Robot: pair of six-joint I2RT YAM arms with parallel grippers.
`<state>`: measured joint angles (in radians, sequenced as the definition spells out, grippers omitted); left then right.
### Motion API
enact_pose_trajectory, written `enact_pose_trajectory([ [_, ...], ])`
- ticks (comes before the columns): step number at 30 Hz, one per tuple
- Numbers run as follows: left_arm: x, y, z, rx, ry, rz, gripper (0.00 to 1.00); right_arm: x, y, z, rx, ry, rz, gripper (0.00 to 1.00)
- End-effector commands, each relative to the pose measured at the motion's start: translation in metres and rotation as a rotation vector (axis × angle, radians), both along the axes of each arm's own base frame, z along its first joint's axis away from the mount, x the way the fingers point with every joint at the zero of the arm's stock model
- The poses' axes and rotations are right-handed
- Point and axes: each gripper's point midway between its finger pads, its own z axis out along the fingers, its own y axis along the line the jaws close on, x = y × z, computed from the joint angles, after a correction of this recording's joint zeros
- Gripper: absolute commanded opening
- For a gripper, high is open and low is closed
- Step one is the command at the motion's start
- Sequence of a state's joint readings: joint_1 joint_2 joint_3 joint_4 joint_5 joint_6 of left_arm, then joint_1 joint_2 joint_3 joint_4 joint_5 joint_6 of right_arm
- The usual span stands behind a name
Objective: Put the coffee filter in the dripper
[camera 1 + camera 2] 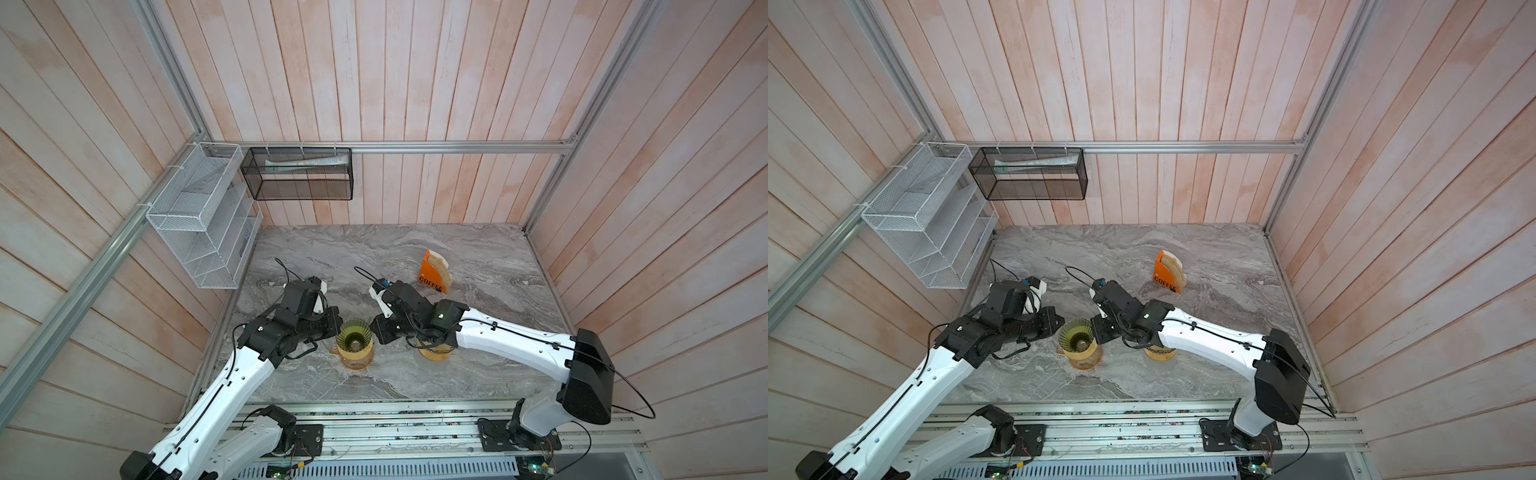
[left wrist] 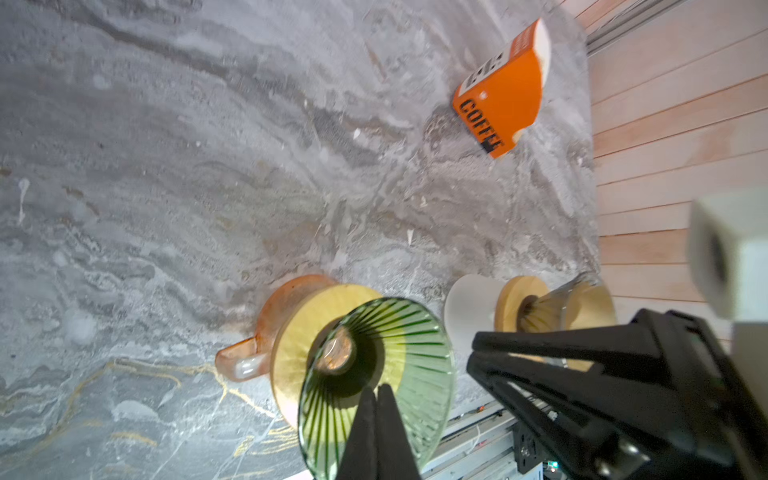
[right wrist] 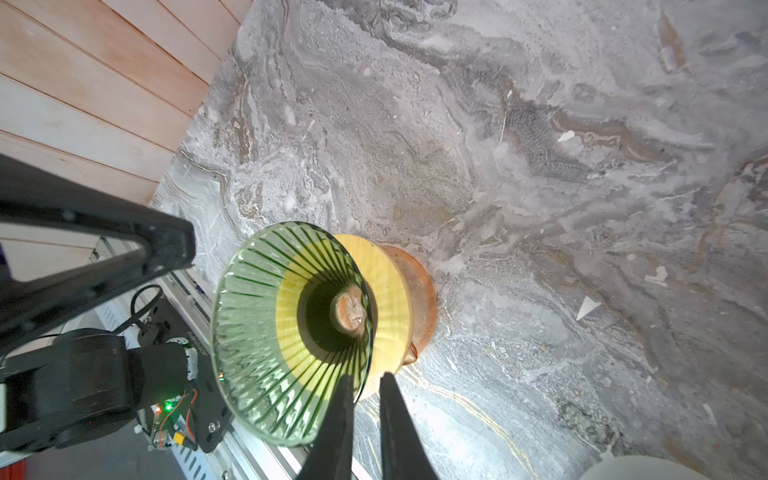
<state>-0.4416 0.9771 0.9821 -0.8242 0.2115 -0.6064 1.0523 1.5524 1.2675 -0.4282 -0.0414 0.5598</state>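
A green ribbed glass dripper (image 1: 354, 336) (image 1: 1074, 336) sits on a wooden collar over an amber glass mug (image 2: 266, 332), near the table's front. Its cone is empty. Brown paper coffee filters (image 1: 440, 266) (image 2: 544, 45) stand in an orange COFFEE holder (image 1: 428, 276) further back on the right. My left gripper (image 1: 338, 328) (image 2: 376, 390) is shut at the dripper's left rim, with nothing visible between its fingers. My right gripper (image 1: 374, 330) (image 3: 365, 378) is at the right rim. Its jaws stand a narrow gap apart, one finger over the cone's inside and one outside.
A second dripper with a wooden collar (image 2: 523, 299) on a white cup (image 2: 469, 303) stands under my right arm. A white wire rack (image 1: 199, 216) and a black mesh basket (image 1: 299, 174) hang on the walls. The metal base rail (image 1: 395, 428) runs along the front.
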Motion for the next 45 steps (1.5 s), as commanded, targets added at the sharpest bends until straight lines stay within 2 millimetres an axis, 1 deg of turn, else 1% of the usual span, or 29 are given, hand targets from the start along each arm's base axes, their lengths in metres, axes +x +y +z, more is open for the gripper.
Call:
enact_pose_trajectory([
  [1,0.008,-0.004,0.021,-0.001,-0.051,-0.019,0.0,0.014,-0.011,0.043,0.082,-0.066,-0.043,0.16],
  [4,0.017,-0.009,0.033,-0.009,-0.072,-0.021,0.0,0.028,-0.028,0.059,0.121,-0.094,-0.079,0.16],
  [5,0.022,-0.011,0.037,-0.013,-0.08,-0.026,0.0,0.034,-0.037,0.065,0.134,-0.107,-0.093,0.16],
  [7,0.03,-0.016,0.043,-0.02,-0.088,-0.03,0.0,0.048,-0.06,0.074,0.152,-0.136,-0.142,0.16],
  [9,0.039,-0.022,0.049,-0.029,-0.099,-0.039,0.04,0.064,-0.09,0.081,0.183,-0.165,-0.199,0.17],
  [11,0.047,-0.027,0.053,-0.041,-0.11,-0.043,0.09,0.078,-0.123,0.084,0.212,-0.18,-0.256,0.17],
  [14,0.059,-0.036,0.057,-0.07,-0.12,-0.046,0.15,0.096,-0.17,0.078,0.226,-0.206,-0.348,0.19],
  [17,0.069,-0.044,0.055,-0.096,-0.117,-0.045,0.16,0.113,-0.208,0.061,0.226,-0.209,-0.421,0.2],
  [20,0.075,-0.048,0.05,-0.104,-0.098,-0.037,0.16,0.127,-0.234,0.039,0.232,-0.187,-0.473,0.2],
  [23,0.079,-0.05,0.045,-0.109,-0.076,-0.028,0.16,0.141,-0.251,0.014,0.219,-0.154,-0.509,0.19],
  [25,0.08,-0.05,0.042,-0.112,-0.067,-0.02,0.16,0.149,-0.255,0.0,0.201,-0.146,-0.51,0.19],
  [30,0.082,-0.049,0.035,-0.104,-0.048,-0.004,0.16,0.166,-0.25,-0.023,0.187,-0.141,-0.48,0.21],
  [36,0.082,-0.049,0.024,-0.092,-0.031,-0.001,0.12,0.185,-0.249,-0.051,0.131,-0.118,-0.466,0.25],
  [40,0.083,-0.047,0.019,-0.078,-0.027,0.001,0.11,0.195,-0.247,-0.065,0.104,-0.103,-0.451,0.23],
  [42,0.084,-0.046,0.017,-0.072,-0.024,-0.001,0.11,0.199,-0.248,-0.072,0.089,-0.097,-0.453,0.2],
  [45,0.087,-0.046,0.015,-0.068,-0.021,0.0,0.11,0.205,-0.247,-0.077,0.08,-0.095,-0.451,0.19],
])
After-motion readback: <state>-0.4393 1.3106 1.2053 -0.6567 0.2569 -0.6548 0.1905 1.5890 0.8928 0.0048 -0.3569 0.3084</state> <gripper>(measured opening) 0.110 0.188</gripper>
